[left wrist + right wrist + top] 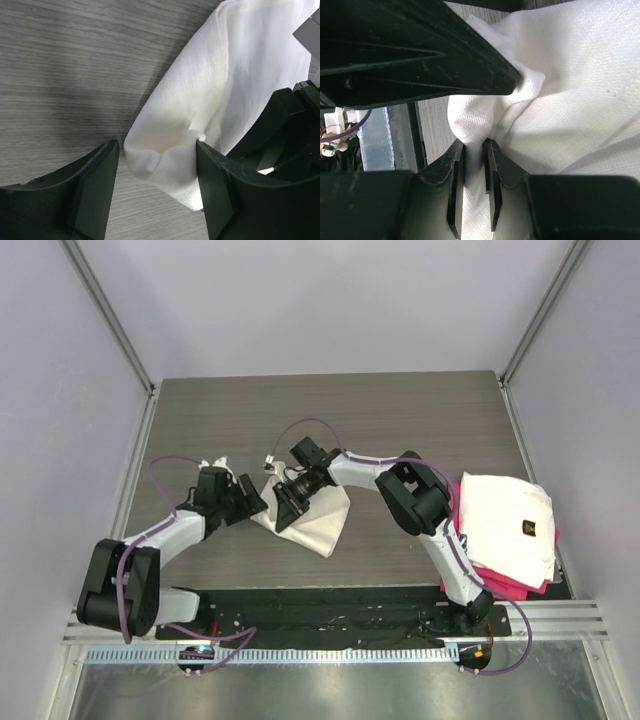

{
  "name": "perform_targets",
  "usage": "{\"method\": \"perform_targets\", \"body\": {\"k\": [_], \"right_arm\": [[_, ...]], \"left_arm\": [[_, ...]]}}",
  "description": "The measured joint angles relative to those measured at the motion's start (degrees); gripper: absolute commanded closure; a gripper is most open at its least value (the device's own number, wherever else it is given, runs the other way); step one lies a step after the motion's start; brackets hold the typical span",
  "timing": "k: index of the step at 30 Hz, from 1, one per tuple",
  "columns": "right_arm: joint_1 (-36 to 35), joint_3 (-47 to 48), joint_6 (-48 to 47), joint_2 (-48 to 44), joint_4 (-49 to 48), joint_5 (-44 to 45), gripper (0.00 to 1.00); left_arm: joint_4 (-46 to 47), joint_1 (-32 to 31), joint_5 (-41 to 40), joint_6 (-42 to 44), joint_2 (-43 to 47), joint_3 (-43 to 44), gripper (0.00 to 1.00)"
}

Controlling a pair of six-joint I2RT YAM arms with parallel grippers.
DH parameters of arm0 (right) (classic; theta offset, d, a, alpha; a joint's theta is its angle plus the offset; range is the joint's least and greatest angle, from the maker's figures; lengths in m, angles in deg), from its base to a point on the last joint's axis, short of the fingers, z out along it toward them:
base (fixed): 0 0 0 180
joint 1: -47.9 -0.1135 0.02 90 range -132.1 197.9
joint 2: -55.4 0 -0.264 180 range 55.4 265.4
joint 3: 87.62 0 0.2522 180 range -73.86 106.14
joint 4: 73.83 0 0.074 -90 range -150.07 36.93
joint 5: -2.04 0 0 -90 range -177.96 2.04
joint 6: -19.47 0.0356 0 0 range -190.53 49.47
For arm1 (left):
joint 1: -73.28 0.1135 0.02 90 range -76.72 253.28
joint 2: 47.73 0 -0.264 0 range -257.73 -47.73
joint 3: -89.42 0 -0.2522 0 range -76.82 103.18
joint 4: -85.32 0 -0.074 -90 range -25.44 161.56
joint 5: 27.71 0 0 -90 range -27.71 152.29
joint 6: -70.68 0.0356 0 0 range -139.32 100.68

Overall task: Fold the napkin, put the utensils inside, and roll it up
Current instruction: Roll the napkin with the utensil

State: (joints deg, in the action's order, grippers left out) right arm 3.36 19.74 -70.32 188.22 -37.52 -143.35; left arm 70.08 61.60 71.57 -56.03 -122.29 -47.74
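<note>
The cream-white napkin lies bunched and folded on the table's middle. My right gripper reaches in from the right and is shut on a fold at the napkin's left edge; in the right wrist view the cloth is pinched between the narrow jaws. My left gripper sits just left of it, open. In the left wrist view the napkin's rounded corner lies between the fingers and touches the right finger. The spoon is not in view.
A folded white cloth with a small dark logo lies on a pink cloth at the table's right edge. The left gripper's black finger fills the top of the right wrist view. Grey walls surround the table.
</note>
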Motion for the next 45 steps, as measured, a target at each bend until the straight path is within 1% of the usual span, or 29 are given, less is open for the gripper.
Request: {"method": "perform_targets", "body": {"k": [1, 5, 6, 8, 9, 12, 14, 16, 18, 19, 21, 22, 25, 30, 33, 37, 40, 45], "right_arm": [[0.0, 0.0, 0.0, 0.0, 0.1, 0.0, 0.85], [0.0, 0.3, 0.0, 0.1, 0.5, 0.1, 0.85], [0.0, 0.3, 0.0, 0.1, 0.5, 0.2, 0.84], [0.0, 0.4, 0.0, 0.1, 0.7, 0.3, 0.83], [0.0, 0.5, 0.0, 0.1, 0.8, 0.4, 0.80], [-0.2, 0.7, 0.2, -0.2, 1.4, 1.4, 0.73], [-0.4, 0.7, 0.2, -0.9, 2.0, 3.0, 0.71], [-1.0, 0.6, 0.2, -1.9, 2.6, 5.4, 0.64], [-1.7, 0.2, 0.2, -3.6, 3.5, 9.3, 0.60], [-2.2, 0.0, 0.0, -4.5, 3.6, 11.5, 0.54], [-3.0, -1.1, -0.2, -6.8, 3.6, 15.6, 0.49], [-3.6, -2.1, -0.3, -8.1, 3.3, 17.9, 0.45], [-5.3, -6.1, -1.1, -13.2, 1.2, 25.0, 0.37], [-10.2, -16.5, -4.7, -23.9, -7.5, 37.9, 0.34], [-13.4, -20.9, -7.0, -27.2, -12.3, 43.6, 0.34], [-17.0, -25.3, -10.1, -28.1, -16.9, 49.9, 0.34], [-17.8, -26.9, -11.6, -28.1, -18.1, 52.9, 0.34], [-18.2, -27.1, -13.6, -26.7, -20.4, 56.1, 0.34]], "left_arm": [[0.3, 0.0, 0.1, 0.1, -0.5, 0.2, 0.46], [0.5, 0.0, 0.4, 0.1, -2.6, 1.2, 0.60], [0.4, 0.0, 0.5, 0.1, -3.0, 1.4, 0.65], [0.4, -0.1, 1.0, 0.1, -3.5, 1.7, 0.70], [0.4, -0.2, 1.3, 0.0, -3.5, 1.8, 0.77], [0.2, -0.3, 1.7, 0.0, -3.5, 2.2, 0.85], [-0.7, -0.3, 1.7, 0.1, -3.6, 2.7, 0.85], [-1.7, -0.3, 1.7, 0.2, -3.8, 3.2, 0.89], [-3.4, -0.3, 1.7, 0.5, -4.3, 4.2, 0.90], [-4.1, -0.3, 1.7, 0.7, -4.5, 4.7, 0.90], [-5.6, -0.3, 1.6, 0.9, -5.0, 5.5, 0.90], [-6.2, -0.3, 1.7, 1.0, -5.2, 5.9, 0.90], [-7.6, -0.3, 1.7, 1.0, -5.7, 6.6, 0.90], [-9.8, -0.3, 1.9, 1.0, -6.7, 8.0, 0.90], [-10.8, -0.3, 2.1, 1.0, -7.2, 8.7, 0.90], [-11.8, -0.3, 2.3, 1.1, -7.6, 9.3, 0.90], [-12.2, -0.3, 2.4, 1.1, -7.6, 9.4, 0.90], [-12.7, -0.3, 2.6, 1.2, -7.6, 9.5, 0.90]]}}
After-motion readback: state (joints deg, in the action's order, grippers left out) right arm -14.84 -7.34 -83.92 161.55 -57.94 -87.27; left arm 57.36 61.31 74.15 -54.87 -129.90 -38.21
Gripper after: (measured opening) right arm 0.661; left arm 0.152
